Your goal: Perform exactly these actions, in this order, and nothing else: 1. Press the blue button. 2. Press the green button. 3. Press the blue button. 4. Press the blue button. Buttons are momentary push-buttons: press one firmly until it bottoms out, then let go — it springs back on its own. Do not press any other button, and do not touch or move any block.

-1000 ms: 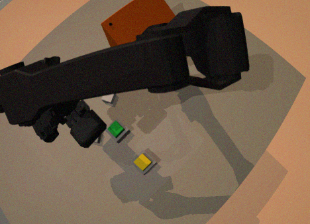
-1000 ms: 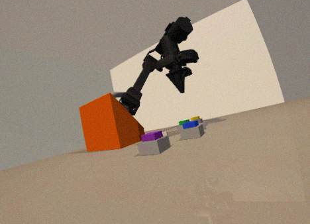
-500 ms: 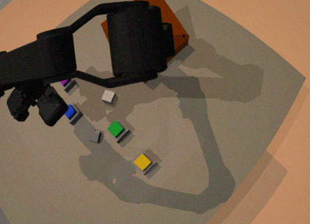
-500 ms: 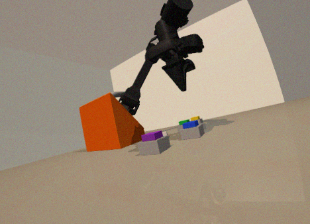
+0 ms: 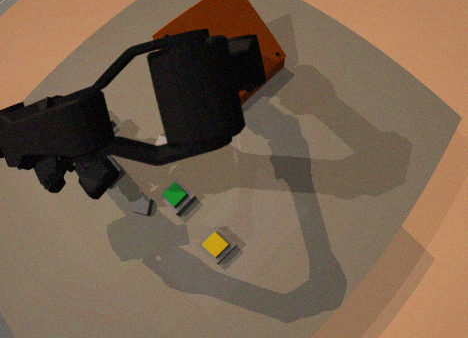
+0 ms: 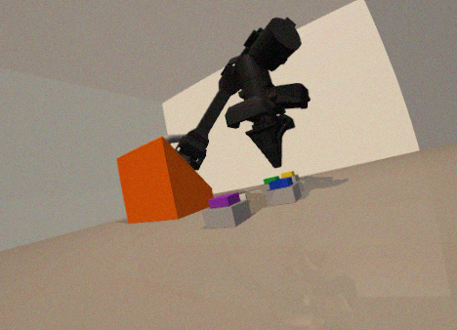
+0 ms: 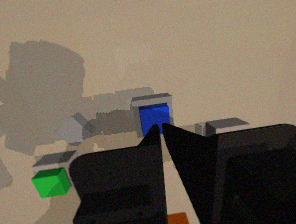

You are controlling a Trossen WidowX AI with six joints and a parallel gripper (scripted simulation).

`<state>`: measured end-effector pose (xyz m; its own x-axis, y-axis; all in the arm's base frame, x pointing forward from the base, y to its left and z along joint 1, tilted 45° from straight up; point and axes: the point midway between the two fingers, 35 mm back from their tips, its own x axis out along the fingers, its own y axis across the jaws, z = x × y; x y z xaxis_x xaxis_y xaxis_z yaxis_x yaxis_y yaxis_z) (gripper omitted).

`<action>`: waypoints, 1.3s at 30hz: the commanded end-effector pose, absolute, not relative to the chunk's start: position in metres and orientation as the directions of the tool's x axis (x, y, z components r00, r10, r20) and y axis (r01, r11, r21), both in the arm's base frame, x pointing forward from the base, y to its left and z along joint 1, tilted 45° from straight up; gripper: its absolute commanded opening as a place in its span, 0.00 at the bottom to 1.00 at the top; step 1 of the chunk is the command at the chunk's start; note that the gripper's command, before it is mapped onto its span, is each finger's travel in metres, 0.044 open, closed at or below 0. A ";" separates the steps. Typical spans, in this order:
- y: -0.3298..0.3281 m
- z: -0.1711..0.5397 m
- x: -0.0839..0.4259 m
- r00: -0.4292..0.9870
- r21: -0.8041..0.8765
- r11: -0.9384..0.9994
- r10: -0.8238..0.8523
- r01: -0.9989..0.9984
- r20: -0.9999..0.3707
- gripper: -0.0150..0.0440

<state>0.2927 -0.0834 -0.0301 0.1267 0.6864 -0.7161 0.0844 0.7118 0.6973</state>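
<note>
The blue button stands raised on its grey base; in the top view the arm hides its cap. My gripper is shut and empty. Its tips point down, a little above the blue button, and overlap the near edge of its cap in the wrist view. The green button is unpressed, to the left of the gripper in the wrist view.
The yellow button stands beyond green. The purple button is on the blue button's other side. A grey block lies between blue and green. A white block and a large orange box are near the arm.
</note>
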 end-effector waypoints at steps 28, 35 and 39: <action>-0.061 -0.051 0.295 0.123 0.703 0.706 0.693 0.088 -0.711 0.29; -0.070 -0.043 0.294 0.123 0.701 0.708 0.690 0.086 -0.713 0.29; -0.085 -0.026 0.291 0.122 0.702 0.707 0.692 0.088 -0.712 0.29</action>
<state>0.2908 -0.0745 -0.0368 0.1161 0.6975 -0.7071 0.0943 0.7009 0.7070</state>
